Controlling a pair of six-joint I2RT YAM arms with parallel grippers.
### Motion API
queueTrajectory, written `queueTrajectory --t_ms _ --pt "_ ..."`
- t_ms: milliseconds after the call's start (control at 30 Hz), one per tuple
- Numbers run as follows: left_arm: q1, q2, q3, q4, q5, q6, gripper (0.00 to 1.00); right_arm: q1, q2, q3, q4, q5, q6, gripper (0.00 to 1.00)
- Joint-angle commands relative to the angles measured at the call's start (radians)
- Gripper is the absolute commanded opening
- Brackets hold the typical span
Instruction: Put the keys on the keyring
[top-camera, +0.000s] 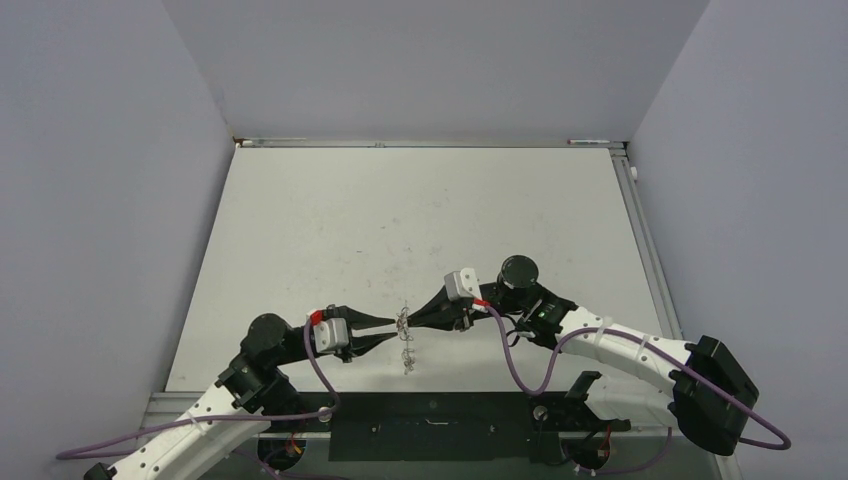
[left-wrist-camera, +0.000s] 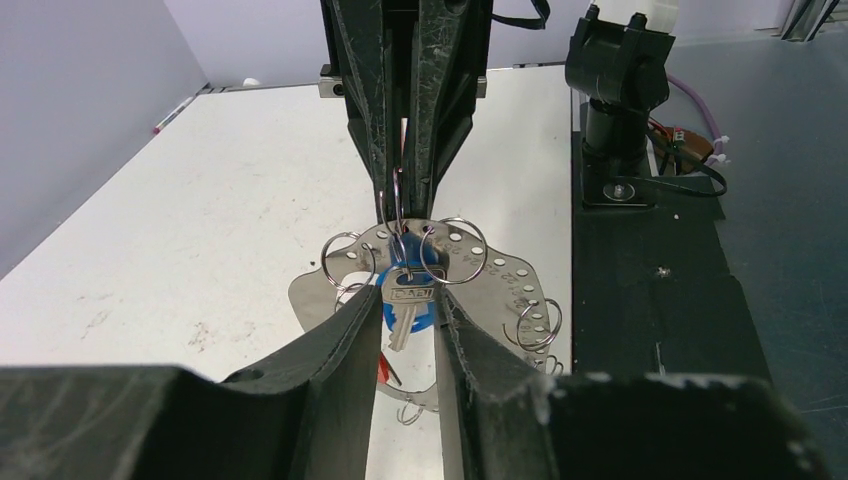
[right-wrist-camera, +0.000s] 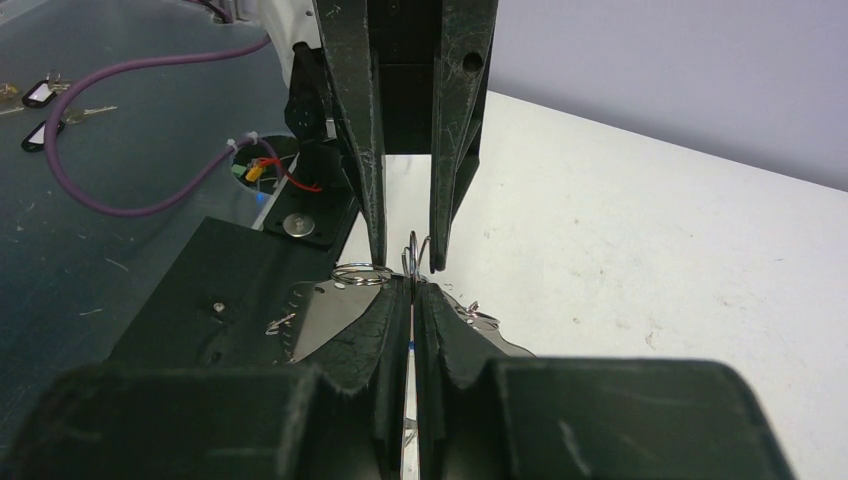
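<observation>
Pinching wire loop (left-wrist-camera: 397, 215) of keyring (left-wrist-camera: 500, 275) with right claw (left-wrist-camera: 403, 195), fingers closed on it. Hanging between both claws over near bench (left-wrist-camera: 200, 250). Part open around blue key (left-wrist-camera: 410, 305) with left claw (left-wrist-camera: 410, 292); red key (left-wrist-camera: 384, 370) just below, half hidden. Probably light, stiff, slippery: best held by flat head, not thin springy wire. No container in view.

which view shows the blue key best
The left wrist view: the blue key faces the camera, at a keyring loop, between the fingers of the left hand. Top external shows the keyring only as a glint between the hands. In the right wrist view the right hand blocks it.
</observation>
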Motion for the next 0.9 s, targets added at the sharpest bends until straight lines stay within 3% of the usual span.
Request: queueTrajectory --t_ms 0,533,733,867 --pt "0.01 0.008 0.003 0.075 -0.004 -0.028 0.22 0.014 -0.027 0.002 0.105 -0.008 -0.004 0.05" --pt "0.017 -0.004 0.005 0.073 -0.002 -0.027 0.2 0.039 0.011 0.022 0.074 0.014 -0.038 0.05" --pt "0.023 -0.042 0.001 0.065 -0.019 -0.029 0.28 0.039 0.012 0.023 0.051 0.037 -0.058 0.05" --pt "0.025 -0.045 -0.002 0.062 -0.017 -0.034 0.27 0.04 0.021 0.027 0.057 0.035 -0.055 0.05"
